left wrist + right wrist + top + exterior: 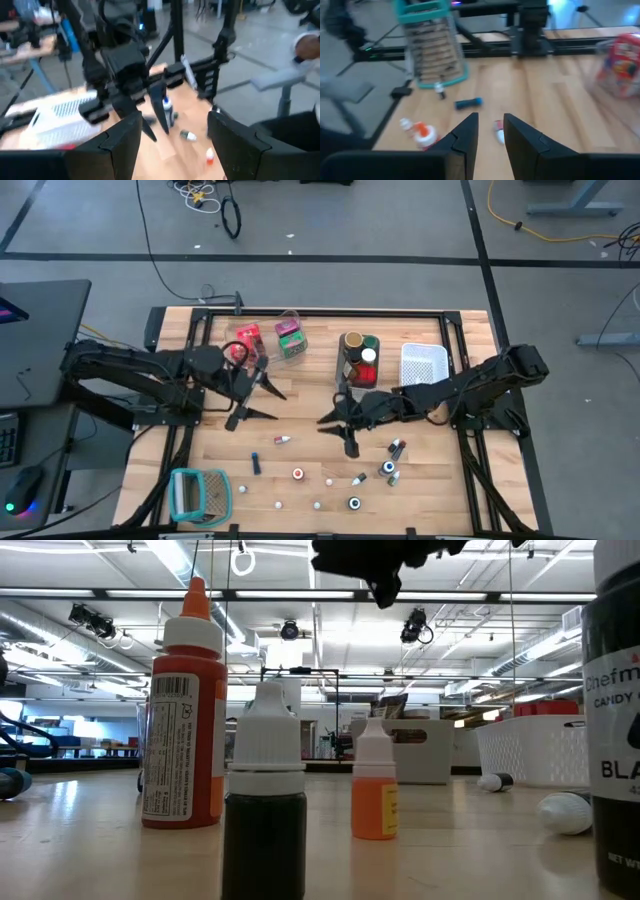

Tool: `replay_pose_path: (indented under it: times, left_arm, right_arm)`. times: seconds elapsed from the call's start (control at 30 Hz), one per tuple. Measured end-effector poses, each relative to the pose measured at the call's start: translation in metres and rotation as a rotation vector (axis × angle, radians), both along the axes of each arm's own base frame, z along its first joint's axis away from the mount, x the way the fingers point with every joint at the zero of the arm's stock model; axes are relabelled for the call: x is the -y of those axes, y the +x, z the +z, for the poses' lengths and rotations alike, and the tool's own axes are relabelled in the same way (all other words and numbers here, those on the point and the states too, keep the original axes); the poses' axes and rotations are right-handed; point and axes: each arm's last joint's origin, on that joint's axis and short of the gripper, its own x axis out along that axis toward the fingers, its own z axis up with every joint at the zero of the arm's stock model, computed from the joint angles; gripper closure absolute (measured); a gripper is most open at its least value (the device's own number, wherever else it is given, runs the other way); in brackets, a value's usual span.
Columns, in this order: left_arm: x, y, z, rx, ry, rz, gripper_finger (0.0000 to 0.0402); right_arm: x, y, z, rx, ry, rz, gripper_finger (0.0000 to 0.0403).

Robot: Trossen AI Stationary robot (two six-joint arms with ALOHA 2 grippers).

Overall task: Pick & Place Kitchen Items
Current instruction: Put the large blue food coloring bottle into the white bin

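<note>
On the counter the packets stand near the far edge: light, crushable, best pinched by the sides. Small bottles scattered toward the near edge are stiff, slick, roll-prone; grip mid-body. Left hand gapes empty; right hand hovers mid-counter, narrowed, holding nothing.

left gripper: dark fingers spread wide, nothing between | right gripper beyond, pointing down above wooden table | blue-capped bottle beside it | small orange bottle near | white basket behind
</note>
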Motion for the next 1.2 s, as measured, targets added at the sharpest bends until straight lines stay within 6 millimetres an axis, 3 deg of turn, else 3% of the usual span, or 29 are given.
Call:
replay_pose_path:
  times: [0.2, 0.47, 0.57, 0.77, 1.0, 1.2]
  left_arm:
    - [0.005, 0.001, -0.02, 0.008, -0.025, -0.019, 0.0166]
    - [0.005, 0.001, -0.023, 0.002, -0.019, 0.004, 0.0166]
    - [0.004, 0.002, -0.023, 0.004, -0.01, 0.021, 0.0166]
    - [0.004, 0.001, -0.024, -0.002, 0.005, 0.022, 0.0166]
    - [0.004, 0.001, -0.025, -0.002, 0.027, 0.022, 0.0166]
    - [0.003, 0.002, -0.025, 0.003, 0.035, 0.065, 0.0166]
  right_arm:
    - [-0.016, -0.01, 0.003, -0.009, -0.044, 0.125, 0.0283]
    - [-0.011, -0.049, 0.028, -0.145, -0.004, 0.129, 0.0257]
    - [-0.016, -0.061, 0.028, -0.192, 0.016, 0.14, 0.0257]
    - [-0.027, -0.083, 0.0, -0.111, -0.016, 0.233, 0.0256]
    - [-0.021, -0.124, -0.049, -0.072, 0.04, 0.264, 0.0256]
    - [-0.018, -0.151, -0.078, 0.079, 0.072, 0.46, 0.0256]
